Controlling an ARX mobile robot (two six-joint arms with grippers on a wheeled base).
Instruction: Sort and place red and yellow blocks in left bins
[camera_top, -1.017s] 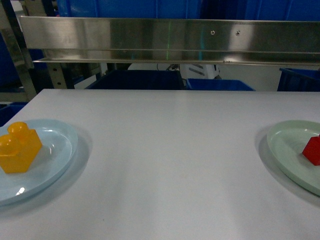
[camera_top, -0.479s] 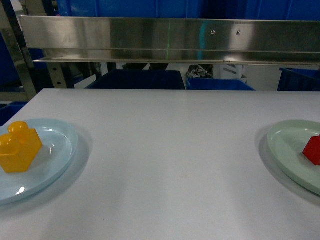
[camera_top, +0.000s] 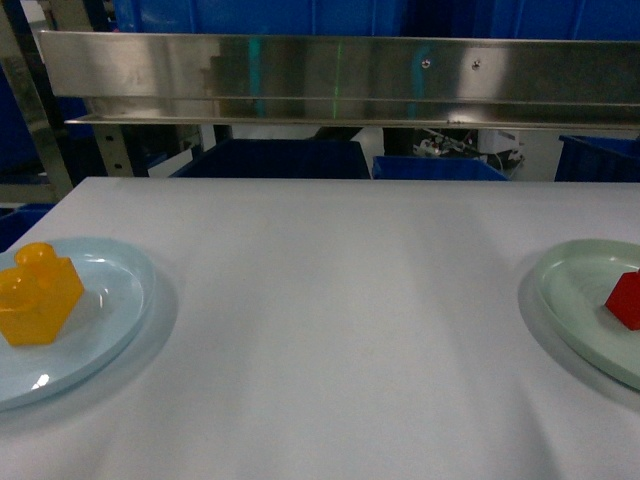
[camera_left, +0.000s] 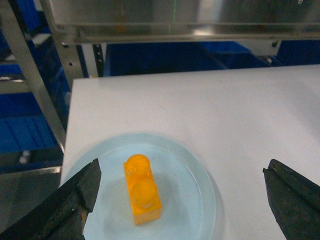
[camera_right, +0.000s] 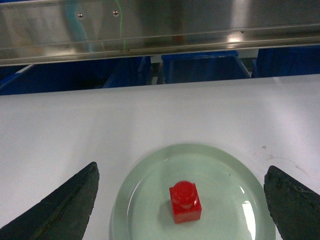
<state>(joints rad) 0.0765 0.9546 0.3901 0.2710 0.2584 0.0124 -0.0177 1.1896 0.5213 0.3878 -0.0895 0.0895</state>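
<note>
White table (camera_top: 340, 320) (steel shelf (camera_top: 340, 75) behind).

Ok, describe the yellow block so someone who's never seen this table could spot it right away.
On the white table, look to the left edge for the pale blue plate. The yellow block sits on it: a translucent orange-yellow brick with two round studs, unlike the smaller one-stud red block on the pale green plate at the right.

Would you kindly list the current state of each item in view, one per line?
Yellow brick: lying studs-up on the pale blue plate, ungrasped.
Red block: sitting stud-up on the pale green plate, ungrasped.
Left gripper: open, jaws wide apart over the yellow brick.
Right gripper: open, jaws wide apart over the red block.
Blue bins: beyond the table's far edge; contents hidden.
</note>
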